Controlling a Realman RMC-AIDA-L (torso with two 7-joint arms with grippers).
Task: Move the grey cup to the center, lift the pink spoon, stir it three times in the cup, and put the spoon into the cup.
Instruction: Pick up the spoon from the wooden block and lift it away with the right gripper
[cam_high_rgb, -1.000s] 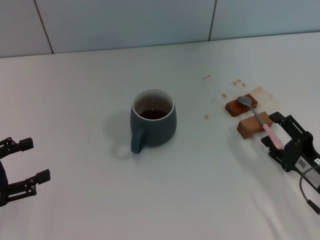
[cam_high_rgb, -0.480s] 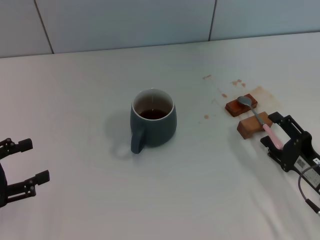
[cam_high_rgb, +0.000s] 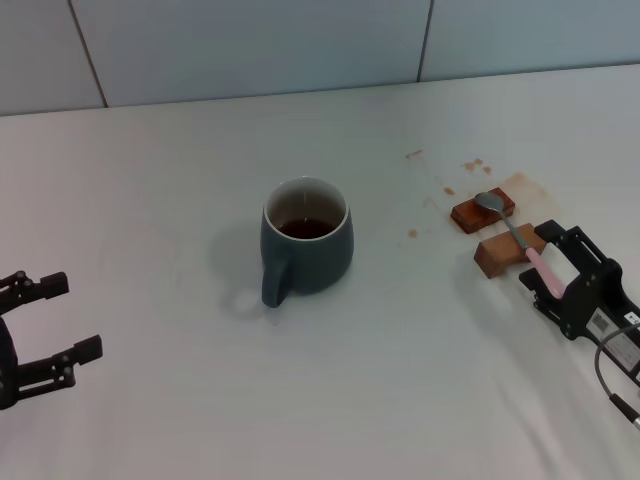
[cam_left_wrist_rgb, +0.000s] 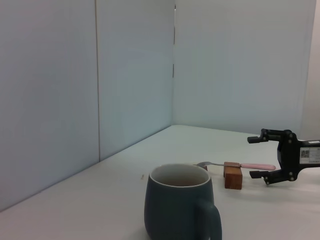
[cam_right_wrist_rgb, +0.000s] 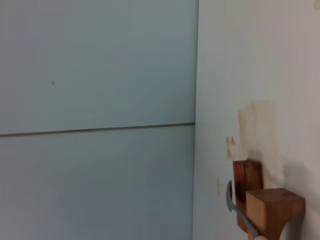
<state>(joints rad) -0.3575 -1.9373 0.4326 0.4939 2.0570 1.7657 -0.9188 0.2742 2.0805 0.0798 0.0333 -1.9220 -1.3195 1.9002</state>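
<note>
The grey cup (cam_high_rgb: 306, 248) stands mid-table with dark liquid inside and its handle toward me; it also fills the near part of the left wrist view (cam_left_wrist_rgb: 177, 205). The pink spoon (cam_high_rgb: 540, 266) lies across two brown wooden blocks, its metal bowl on the far block (cam_high_rgb: 482, 212) and its neck on the near block (cam_high_rgb: 506, 252). My right gripper (cam_high_rgb: 544, 268) is open, its fingers either side of the pink handle and not closed on it; it also shows in the left wrist view (cam_left_wrist_rgb: 251, 157). My left gripper (cam_high_rgb: 65, 317) is open and empty at the near left.
Brown stains (cam_high_rgb: 470, 166) mark the white table beyond the blocks. The right wrist view shows both blocks (cam_right_wrist_rgb: 272, 209) and the spoon's neck (cam_right_wrist_rgb: 237, 207) up close. A grey panel wall (cam_high_rgb: 250, 45) runs along the table's far edge.
The left gripper has not moved. The right gripper has barely shifted around the spoon handle. Cup and spoon have not moved.
</note>
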